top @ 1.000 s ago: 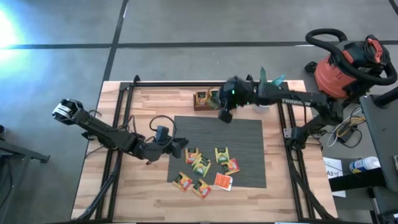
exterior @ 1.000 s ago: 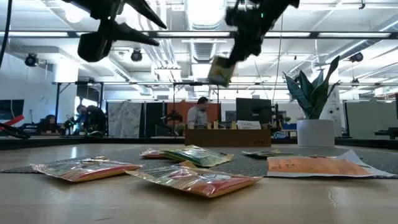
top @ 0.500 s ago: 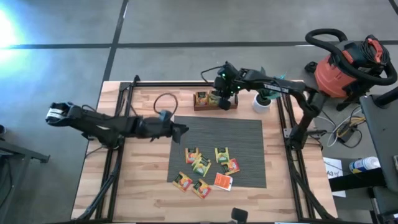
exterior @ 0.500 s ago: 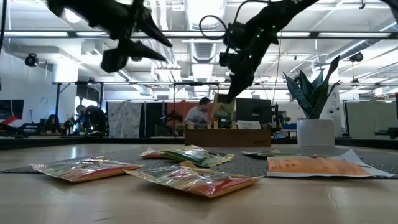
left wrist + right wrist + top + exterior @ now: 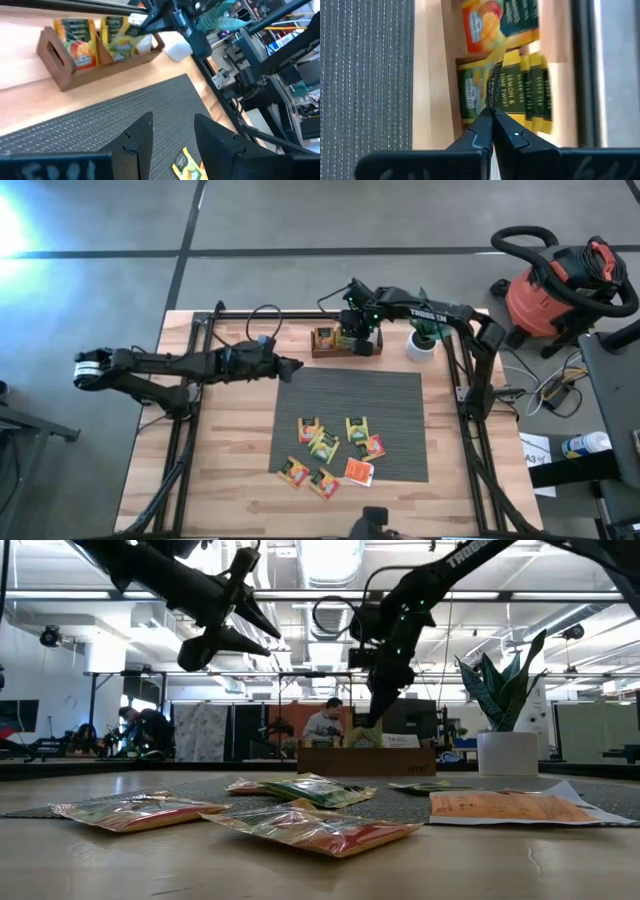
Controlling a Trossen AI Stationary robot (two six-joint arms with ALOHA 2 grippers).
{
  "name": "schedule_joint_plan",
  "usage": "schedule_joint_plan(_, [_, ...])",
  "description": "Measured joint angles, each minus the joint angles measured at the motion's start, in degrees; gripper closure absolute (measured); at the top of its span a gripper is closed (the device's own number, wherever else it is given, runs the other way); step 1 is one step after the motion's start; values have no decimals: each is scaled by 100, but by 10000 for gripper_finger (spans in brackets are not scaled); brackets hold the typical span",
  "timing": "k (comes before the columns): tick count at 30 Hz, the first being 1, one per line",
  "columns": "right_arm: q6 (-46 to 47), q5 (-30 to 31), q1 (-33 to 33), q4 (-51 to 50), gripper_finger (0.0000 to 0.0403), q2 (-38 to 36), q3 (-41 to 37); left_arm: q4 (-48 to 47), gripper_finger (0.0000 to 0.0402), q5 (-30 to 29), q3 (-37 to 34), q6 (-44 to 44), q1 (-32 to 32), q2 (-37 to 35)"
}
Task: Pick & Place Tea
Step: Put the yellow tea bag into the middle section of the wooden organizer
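While the right hand (image 5: 358,338) reaches over the dark wooden tray (image 5: 322,351) at the twelve o'clock edge of the table (image 5: 230,480), its two fingers are pressed together on the top edge of a yellow-green tea sachet (image 5: 487,87), which stands upright in the tray's right-hand compartment among other yellow-green sachets. The compartment to its nine o'clock holds orange-and-green sachets (image 5: 75,42), also on edge. The left hand (image 5: 290,366) hovers above the table just off the ten o'clock corner of the grey ribbed mat (image 5: 400,395), its fingers spread and holding nothing. About seven loose sachets (image 5: 330,450), orange-red, yellow and green, lie flat and partly overlapping on the six o'clock half of the mat. A white plant pot (image 5: 420,345) stands at three o'clock of the tray, and a red shop vacuum (image 5: 560,285) sits on the floor beyond the table. The sachets look very light, thin and floppy, with glossy wrappers that are probably slippery, so they would likely bend or slide rather than resist. A pinch on a free edge or corner seems the best hold for the flat ones, since their faces offer nothing to grip. The held sachet appears ready to be let go in the tray.
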Motion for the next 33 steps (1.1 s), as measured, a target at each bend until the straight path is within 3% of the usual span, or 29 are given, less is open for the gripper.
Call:
schedule_joint_plan(5, [5,-460,-107,-161,394,267,11,-3,264,21,0,4,142,0])
schedule_joint_plan(19, [117,-139,-96,-118,391,333,24,-5,264,21,-74,-28,160,0])
schedule_joint_plan(33, [478,143,-79,-53,285,-1,22,-11,264,23,-74,-22,143,2])
